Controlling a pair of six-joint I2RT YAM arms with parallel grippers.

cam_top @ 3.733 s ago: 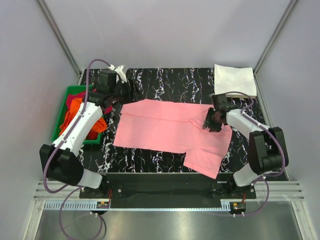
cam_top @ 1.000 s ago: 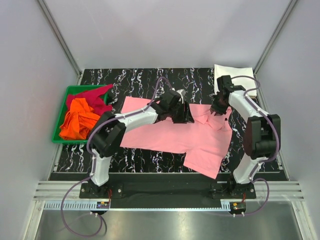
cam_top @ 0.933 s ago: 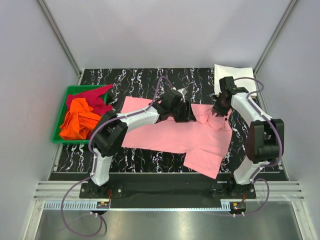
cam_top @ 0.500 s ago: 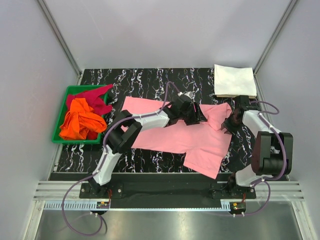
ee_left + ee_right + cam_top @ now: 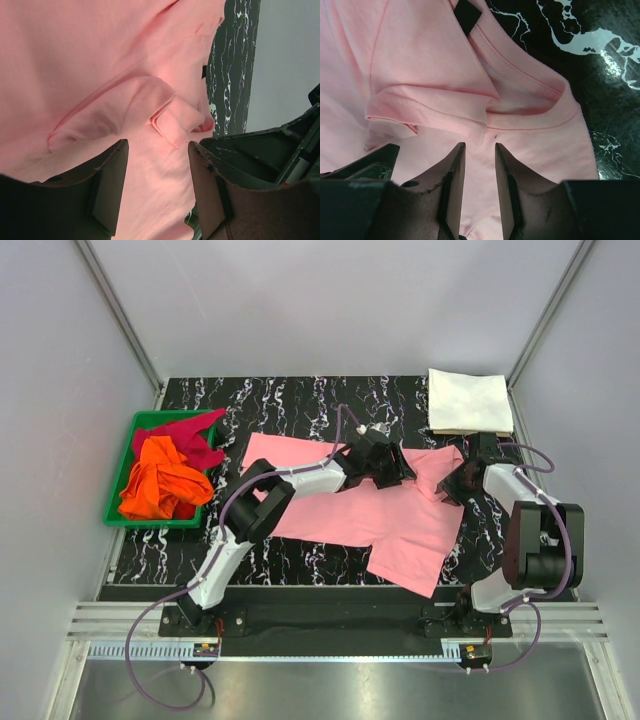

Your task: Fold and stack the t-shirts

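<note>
Now the soft light pink cloth t-shirt [image 5: 345, 518] has its sleeve folded in; left gripper [image 5: 157, 155] wide, right gripper [image 5: 480, 152] narrow, both empty.

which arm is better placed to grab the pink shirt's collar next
Right, probably. The right gripper sits at the pink shirt's neck end, collar just ahead of its open jaws. The left gripper hovers over the folded sleeve instead.

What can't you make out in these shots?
Top view: each arm's wrist covers the tips of the left pincer and right pincer, so contact with the pink t-shirt is unclear.
Top view: the orange t-shirt hides part of the dark red t-shirt in the green tray.
Wrist views: frame edges crop the pink t-shirt.
</note>
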